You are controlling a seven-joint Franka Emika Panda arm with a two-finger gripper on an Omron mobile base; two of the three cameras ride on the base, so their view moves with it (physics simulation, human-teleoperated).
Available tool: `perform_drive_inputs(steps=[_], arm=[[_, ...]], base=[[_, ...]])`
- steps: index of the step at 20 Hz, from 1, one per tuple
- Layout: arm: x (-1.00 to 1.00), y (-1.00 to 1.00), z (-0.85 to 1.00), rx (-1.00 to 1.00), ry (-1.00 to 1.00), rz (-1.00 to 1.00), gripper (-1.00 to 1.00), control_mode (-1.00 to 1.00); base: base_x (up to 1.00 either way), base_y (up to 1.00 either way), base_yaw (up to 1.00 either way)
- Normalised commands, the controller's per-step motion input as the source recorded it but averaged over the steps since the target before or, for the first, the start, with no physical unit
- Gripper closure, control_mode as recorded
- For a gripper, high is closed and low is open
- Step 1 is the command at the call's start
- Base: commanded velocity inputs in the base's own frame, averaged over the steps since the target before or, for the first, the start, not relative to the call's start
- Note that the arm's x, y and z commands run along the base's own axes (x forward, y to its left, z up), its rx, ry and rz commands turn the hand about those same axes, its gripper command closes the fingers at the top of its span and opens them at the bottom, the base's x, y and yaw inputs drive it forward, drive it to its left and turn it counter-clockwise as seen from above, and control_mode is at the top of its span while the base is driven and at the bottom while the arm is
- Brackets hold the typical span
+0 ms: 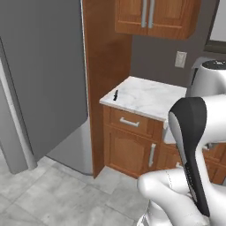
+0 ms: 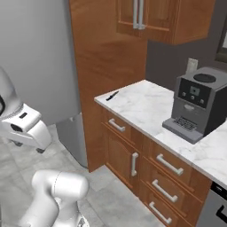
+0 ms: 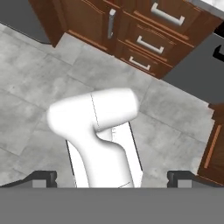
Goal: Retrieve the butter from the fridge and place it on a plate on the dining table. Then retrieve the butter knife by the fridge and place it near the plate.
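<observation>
Fridge, left of frame: flat mid-grey, doors paler grey along the edge. Tabletop, centre: white marble with faint grey veining. Butter knife at its left corner: all dark, near black. Cabinets below and above: warm reddish-brown wood, silver bar handles. Tall side panel: same brown wood. Coffee machine, right of frame: dark grey body, black top and panel. Wall: dull grey-brown, pale outlet plate. Floor: light grey mottled tiles with darker seams.
</observation>
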Motion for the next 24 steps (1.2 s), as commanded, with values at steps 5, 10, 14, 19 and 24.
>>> perform_drive_inputs(steps=[5, 10, 14, 19, 24], arm=[[0.00, 0.00, 0.00, 0.00, 0.00, 0.00, -1.00, 1.00], [0.00, 0.00, 0.00, 0.00, 0.00, 0.00, -1.00, 1.00], [0.00, 0.00, 0.00, 0.00, 0.00, 0.00, -1.00, 1.00], [0.00, 0.00, 0.00, 0.00, 0.00, 0.00, -1.00, 1.00], [0.00, 0.00, 0.00, 0.00, 0.00, 0.00, -1.00, 1.00]], base=[[0.55, 0.05, -0.05], [0.90, 0.00, -0.06], [0.88, -0.02, -0.02], [0.68, 0.00, -0.01], [0.66, -0.11, 0.00]])
